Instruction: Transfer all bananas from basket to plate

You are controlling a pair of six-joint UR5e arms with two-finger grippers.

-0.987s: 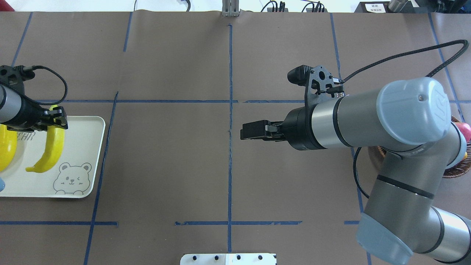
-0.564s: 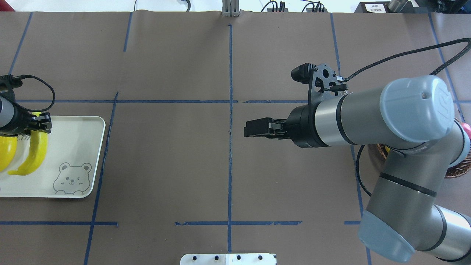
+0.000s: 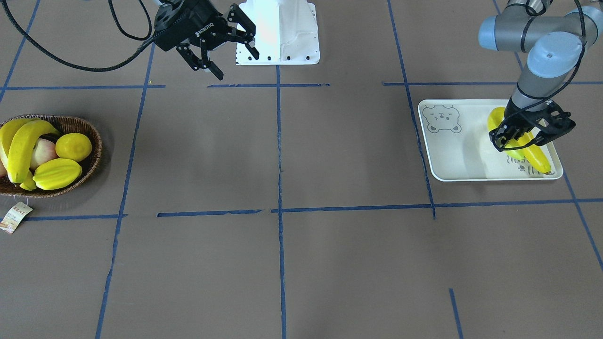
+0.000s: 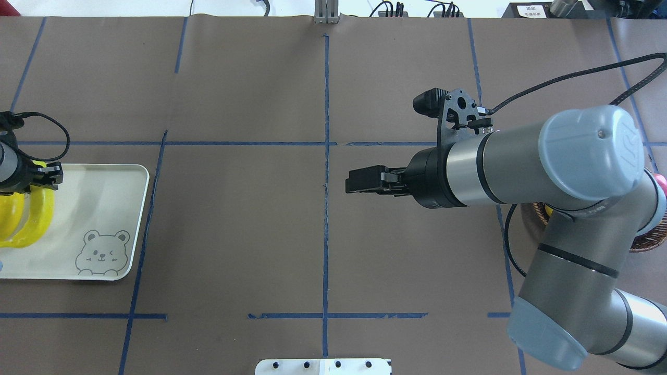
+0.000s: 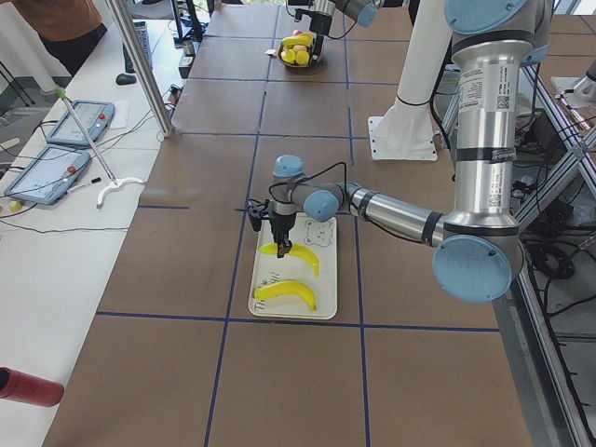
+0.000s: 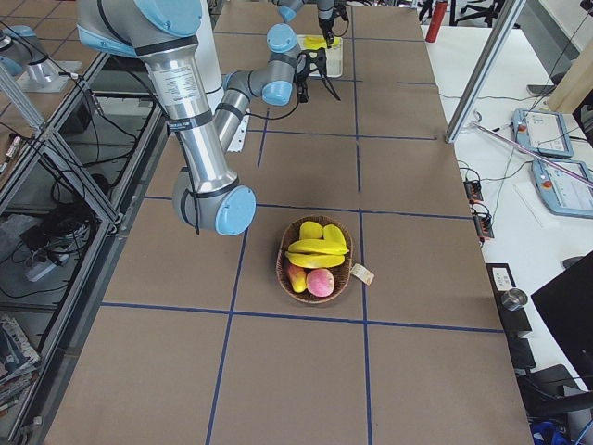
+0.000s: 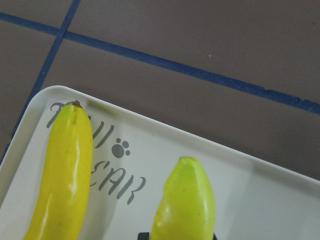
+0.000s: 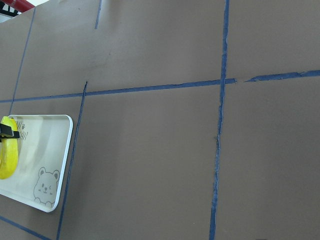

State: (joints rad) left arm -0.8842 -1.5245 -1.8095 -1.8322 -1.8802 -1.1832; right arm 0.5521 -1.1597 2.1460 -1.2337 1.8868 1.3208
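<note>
L gripper [image 3: 520, 139] clenched on banana [image 7: 187, 200], right side of front view, low over plate [image 3: 452, 155], beside second banana [image 7: 62, 170]. Lower till fruit rests flat, clear of neighbour and rim, then release and lift straight up. R gripper [image 3: 235, 63] released, upper left. Other bananas [image 3: 21, 146] in basket [image 3: 92, 165], left edge.

Bare table [image 3: 330, 150] runs from basket [image 3: 87, 126] to plate [image 3: 457, 150]; bananas [image 3: 538, 158] and left gripper [image 3: 518, 141] crowd the plate's lettered end.

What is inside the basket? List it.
In the basket: two bananas, a lemon, a starfruit, a pinkish round fruit and a red-yellow fruit. Whatever lies beneath them is covered.
</note>
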